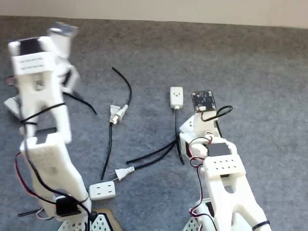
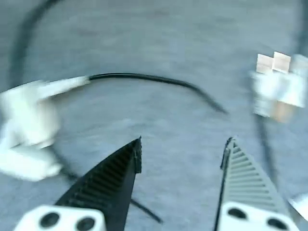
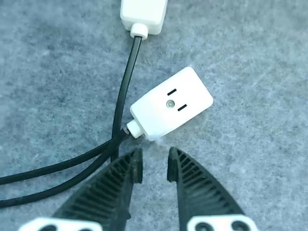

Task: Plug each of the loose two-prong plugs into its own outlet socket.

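Both empty: left claw (image 2: 184, 140) spread wide, right claw (image 3: 154, 151) narrowly parted (just beside a white outlet socket (image 3: 171, 102)).

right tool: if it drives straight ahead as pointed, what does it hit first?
Likely the white outlet socket, at its cable end, just ahead of the right tool. Nothing lies between them, though depth is unclear.

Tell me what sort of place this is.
Probably a robot test bench rather than a home: white robot arms on grey carpet-like covering, with loose plugs and outlet sockets laid out.
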